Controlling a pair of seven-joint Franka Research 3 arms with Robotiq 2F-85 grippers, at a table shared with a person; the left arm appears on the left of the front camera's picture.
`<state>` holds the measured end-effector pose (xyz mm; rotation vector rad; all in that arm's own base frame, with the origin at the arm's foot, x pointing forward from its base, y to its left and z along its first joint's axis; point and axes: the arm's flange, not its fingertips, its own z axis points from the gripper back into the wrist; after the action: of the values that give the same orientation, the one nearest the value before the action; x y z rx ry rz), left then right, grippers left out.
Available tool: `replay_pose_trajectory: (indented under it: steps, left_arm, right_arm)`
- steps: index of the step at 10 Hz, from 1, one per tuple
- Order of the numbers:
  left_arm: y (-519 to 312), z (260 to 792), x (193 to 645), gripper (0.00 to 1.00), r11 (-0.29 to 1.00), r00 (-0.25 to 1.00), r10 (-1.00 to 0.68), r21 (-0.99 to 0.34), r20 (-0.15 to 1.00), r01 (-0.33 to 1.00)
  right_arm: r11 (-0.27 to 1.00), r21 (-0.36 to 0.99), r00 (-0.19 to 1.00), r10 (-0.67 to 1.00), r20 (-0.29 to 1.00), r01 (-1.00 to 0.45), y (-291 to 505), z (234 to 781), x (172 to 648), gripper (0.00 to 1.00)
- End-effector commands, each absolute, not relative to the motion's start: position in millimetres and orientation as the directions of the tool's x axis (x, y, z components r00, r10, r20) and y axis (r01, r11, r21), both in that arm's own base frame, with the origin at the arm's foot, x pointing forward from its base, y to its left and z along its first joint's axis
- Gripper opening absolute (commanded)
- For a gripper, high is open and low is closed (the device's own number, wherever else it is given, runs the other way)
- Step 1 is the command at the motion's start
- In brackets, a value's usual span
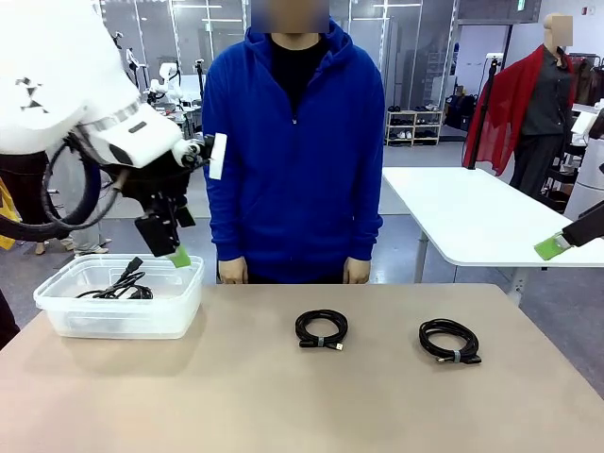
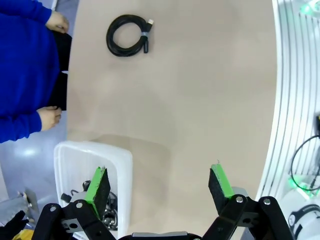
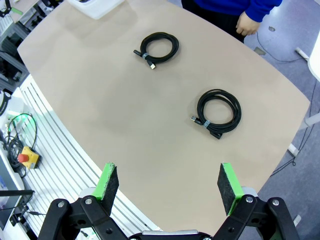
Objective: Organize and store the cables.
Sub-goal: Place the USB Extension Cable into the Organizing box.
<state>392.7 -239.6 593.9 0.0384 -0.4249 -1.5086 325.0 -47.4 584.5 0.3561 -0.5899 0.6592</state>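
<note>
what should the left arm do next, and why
Probably swing the open, empty left pincer from over the edge of the bin toward the middle coil. One cable already lies in the bin, the middle coil and the right coil wait on the table, and the middle one is nearer.

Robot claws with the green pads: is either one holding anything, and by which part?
Nothing is held. The left gripper hangs open above the clear bin's edge, the right gripper open above the table. Two coiled cables lie untouched.

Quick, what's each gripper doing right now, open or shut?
Left gripper: open, holding nothing.
Right gripper: open, holding nothing.
</note>
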Motion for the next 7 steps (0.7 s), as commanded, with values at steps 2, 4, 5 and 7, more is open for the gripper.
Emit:
replay_pose_trajectory:
  steps: [2, 4, 5, 7]
  left_arm:
    - [-264.5, 580.3, 407.8, 1.00, 0.087, 0.032, -0.967, 0.209, 0.253, 0.974]
    - [-286.7, 562.6, 412.6, 1.00, 0.075, 0.020, -0.968, 0.211, 0.250, 0.975]
    - [-296.1, 550.6, 413.0, 1.00, 0.071, 0.017, -0.972, 0.223, 0.236, 0.972]
    - [-313.0, 522.2, 414.3, 1.00, 0.074, 0.027, -0.975, 0.210, 0.220, 0.975]
  right_arm:
    - [0.745, 0.135, 0.647, 0.457, 0.610, -0.653, -47.5, 586.8, 324.7, 1.00]
    - [0.745, 0.135, 0.647, 0.457, 0.610, -0.653, -47.5, 586.8, 324.7, 1.00]
    - [0.745, 0.135, 0.647, 0.457, 0.610, -0.653, -47.5, 586.8, 324.7, 1.00]
    - [0.745, 0.135, 0.647, 0.457, 0.610, -0.653, -47.5, 586.8, 324.7, 1.00]
